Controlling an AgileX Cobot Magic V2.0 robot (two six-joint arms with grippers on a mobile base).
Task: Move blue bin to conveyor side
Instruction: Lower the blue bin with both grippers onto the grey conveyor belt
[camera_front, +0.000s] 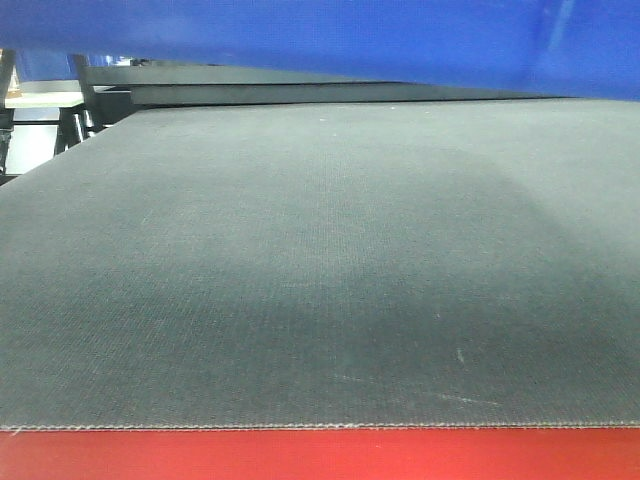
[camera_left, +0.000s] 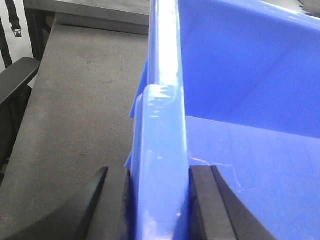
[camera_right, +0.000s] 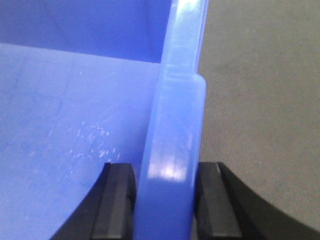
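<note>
The left claw (camera_left: 159, 207) and right claw (camera_right: 165, 202) each clamp the glossy blue bin (camera_left: 250, 75) by its thick rolled rim, over the flat woven grey belt (camera_front: 320, 260).

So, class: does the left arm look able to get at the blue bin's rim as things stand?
Probably yes: the left gripper straddles the rim of the blue bin, closed against both sides.

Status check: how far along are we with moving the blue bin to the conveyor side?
Done: the grasp. The left claw and right claw are each shut on the blue bin's rim. In hand: the carry. In the front view the bin spans the top, apparently raised over the dark conveyor belt. Left: set it down by the belt's edge near the red band, then release.
</note>
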